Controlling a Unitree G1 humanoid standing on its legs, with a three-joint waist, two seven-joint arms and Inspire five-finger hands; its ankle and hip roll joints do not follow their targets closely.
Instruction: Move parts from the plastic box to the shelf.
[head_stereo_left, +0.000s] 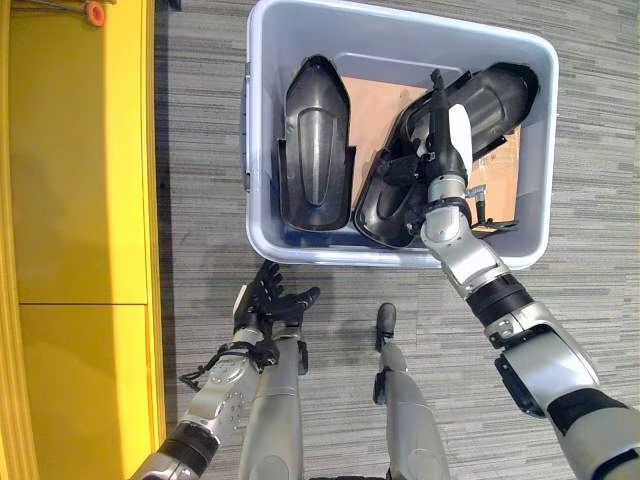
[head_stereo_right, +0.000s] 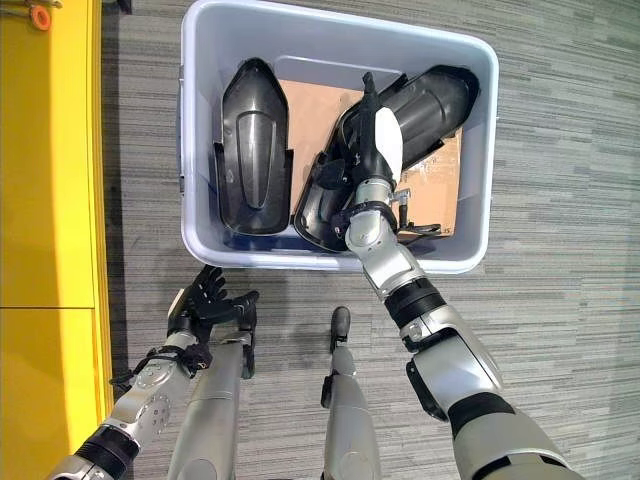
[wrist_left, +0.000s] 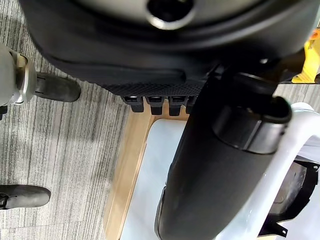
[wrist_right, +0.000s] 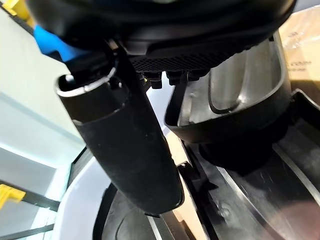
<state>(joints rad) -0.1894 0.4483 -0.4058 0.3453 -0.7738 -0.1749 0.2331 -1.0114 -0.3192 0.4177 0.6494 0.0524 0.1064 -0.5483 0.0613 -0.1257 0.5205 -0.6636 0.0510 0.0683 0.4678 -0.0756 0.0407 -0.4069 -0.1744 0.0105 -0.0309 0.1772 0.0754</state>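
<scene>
Reaching into the pale grey plastic box (head_stereo_left: 262, 120), the right hand (head_stereo_left: 447, 135) lies straight-fingered on one of three black moulded parts (head_stereo_left: 315, 145); the left hand (head_stereo_left: 262, 305) hangs open outside the near rim.

Both arms silver-grey, segmented shells with black joint bands. Left hand (head_stereo_left: 262, 300), lower left of frame: dark, ribbed fingers. Right hand (head_stereo_left: 440, 135), upper right: dark, white cover on back of hand, chrome wrist collar. Right wrist view: dotted black palm pad, smooth black thumb.
</scene>
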